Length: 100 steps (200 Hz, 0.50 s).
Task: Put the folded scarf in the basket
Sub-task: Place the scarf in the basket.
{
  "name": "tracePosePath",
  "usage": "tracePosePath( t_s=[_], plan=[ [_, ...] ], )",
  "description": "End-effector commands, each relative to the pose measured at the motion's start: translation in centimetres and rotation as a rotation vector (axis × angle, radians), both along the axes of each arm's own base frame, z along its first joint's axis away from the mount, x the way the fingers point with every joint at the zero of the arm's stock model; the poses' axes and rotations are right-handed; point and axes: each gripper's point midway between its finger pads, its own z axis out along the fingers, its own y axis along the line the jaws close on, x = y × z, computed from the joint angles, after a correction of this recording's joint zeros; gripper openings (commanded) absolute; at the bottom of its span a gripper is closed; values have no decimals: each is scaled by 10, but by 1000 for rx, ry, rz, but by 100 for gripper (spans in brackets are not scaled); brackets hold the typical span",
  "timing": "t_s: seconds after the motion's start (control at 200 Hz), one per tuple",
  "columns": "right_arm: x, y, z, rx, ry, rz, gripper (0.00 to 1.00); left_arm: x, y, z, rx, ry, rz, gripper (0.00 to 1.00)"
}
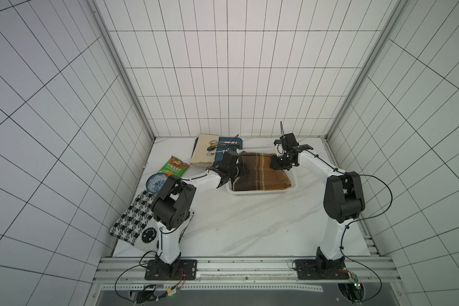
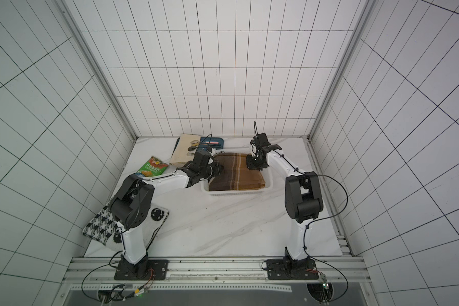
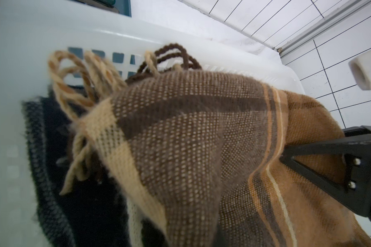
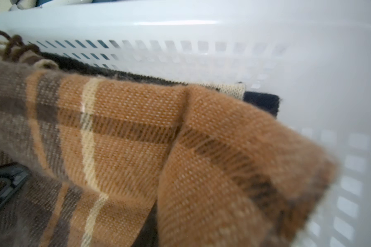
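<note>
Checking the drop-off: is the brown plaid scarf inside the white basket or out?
Inside. In both top views the scarf lies within the rim of the basket; wrist views show perforated walls around it.

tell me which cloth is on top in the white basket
The brown plaid scarf, in the white basket. The plain beige cloth lies behind it on the blue tray; the black-and-white knit lies on the table.

You get bright, even light in both top views, with soft shadows and wall tiles (image 1: 223, 66) bowing toward the edges. Your wrist views blur close up, and the basket (image 4: 191, 22) rim carries a glare streak.
</note>
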Motion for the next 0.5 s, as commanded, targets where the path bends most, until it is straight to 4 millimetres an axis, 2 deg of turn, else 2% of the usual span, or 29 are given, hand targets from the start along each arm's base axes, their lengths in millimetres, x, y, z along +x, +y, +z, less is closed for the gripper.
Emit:
tracePosePath(
  t_s=[0.0, 0.085, 0.17, 0.25, 0.36, 0.495],
  plan=[
    [13, 0, 38, -28, -148, -10, 26, 2, 8, 13, -19, -35, 24, 3],
    [14, 1, 54, -18, -199, -23, 25, 1, 13, 21, -12, -51, 36, 3],
    [18, 1, 55, -11, -216, -31, 25, 1, 16, 21, -6, -48, 51, 3],
    [21, 2, 41, -31, -180, -18, 25, 1, 17, 15, -16, -24, 46, 3],
    [32, -4, 25, -78, -180, -27, 25, 0, 20, 18, -53, -59, 71, 3],
    [33, -7, 1, -110, -120, -7, 27, 5, 19, 2, -16, -4, 60, 3]
  ],
)
